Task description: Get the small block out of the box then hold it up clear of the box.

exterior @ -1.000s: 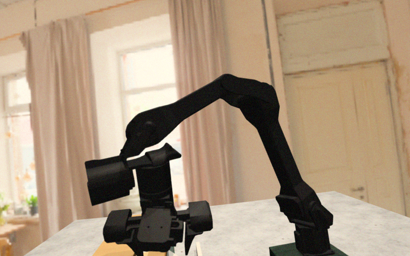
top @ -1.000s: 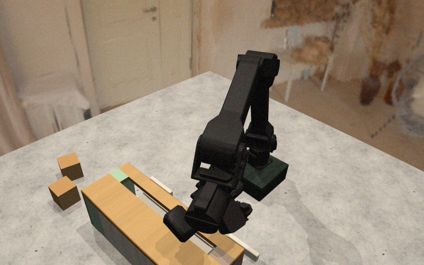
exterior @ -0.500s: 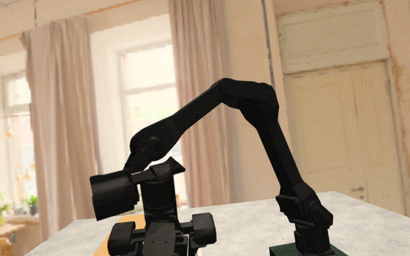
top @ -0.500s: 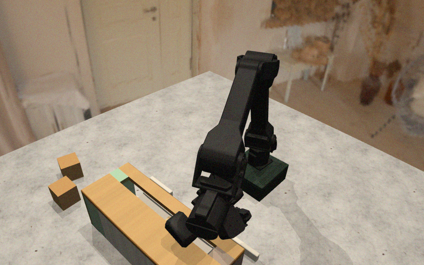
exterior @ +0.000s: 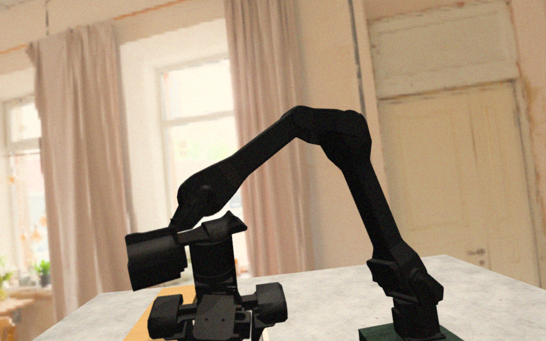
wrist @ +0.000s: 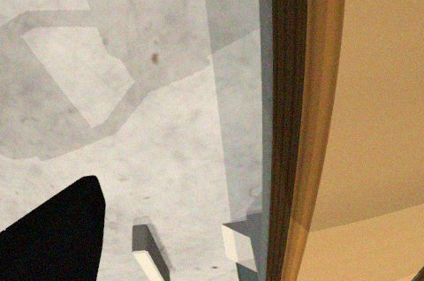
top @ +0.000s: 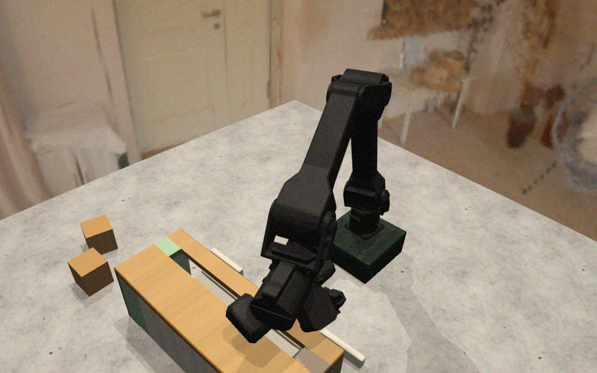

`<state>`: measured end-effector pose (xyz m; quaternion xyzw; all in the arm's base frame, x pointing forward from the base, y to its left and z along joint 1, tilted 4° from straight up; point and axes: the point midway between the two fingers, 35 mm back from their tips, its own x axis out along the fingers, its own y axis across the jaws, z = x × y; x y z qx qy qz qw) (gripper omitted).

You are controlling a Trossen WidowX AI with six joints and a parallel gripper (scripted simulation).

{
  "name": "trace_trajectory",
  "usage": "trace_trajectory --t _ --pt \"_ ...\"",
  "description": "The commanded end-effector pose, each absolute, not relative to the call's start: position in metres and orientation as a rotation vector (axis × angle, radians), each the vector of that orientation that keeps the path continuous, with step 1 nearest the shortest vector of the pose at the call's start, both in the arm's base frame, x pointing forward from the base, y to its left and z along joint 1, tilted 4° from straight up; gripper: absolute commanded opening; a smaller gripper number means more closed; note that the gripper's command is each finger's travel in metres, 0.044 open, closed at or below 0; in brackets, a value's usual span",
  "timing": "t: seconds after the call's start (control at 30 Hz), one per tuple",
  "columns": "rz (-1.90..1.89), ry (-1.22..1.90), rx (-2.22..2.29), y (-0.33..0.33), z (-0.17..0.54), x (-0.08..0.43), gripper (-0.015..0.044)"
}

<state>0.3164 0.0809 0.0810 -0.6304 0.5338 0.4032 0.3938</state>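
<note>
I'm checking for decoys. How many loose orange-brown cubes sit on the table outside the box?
2. One orange-brown cube lies farther back; the other is nearer, beside the wooden-topped box's green end. The shelf block is hidden under the gripper.

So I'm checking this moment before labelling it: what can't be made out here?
- Small block: not visible in any view; in the top view the end effector covers the box's slot.
- Fingertips: cut off by the exterior view's bottom edge.
- Wrist view: only one dark finger shows; the box's wooden edge fills the right side.
</note>
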Motion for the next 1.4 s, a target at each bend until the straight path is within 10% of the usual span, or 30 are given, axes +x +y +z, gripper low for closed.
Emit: trace_trajectory --t 0.0,1.37 --pt "1.014 1.356 -1.601 0.069 0.082 0.318 0.04" --pt "1.008 1.361 -1.608 -0.034 0.087 0.33 0.04"
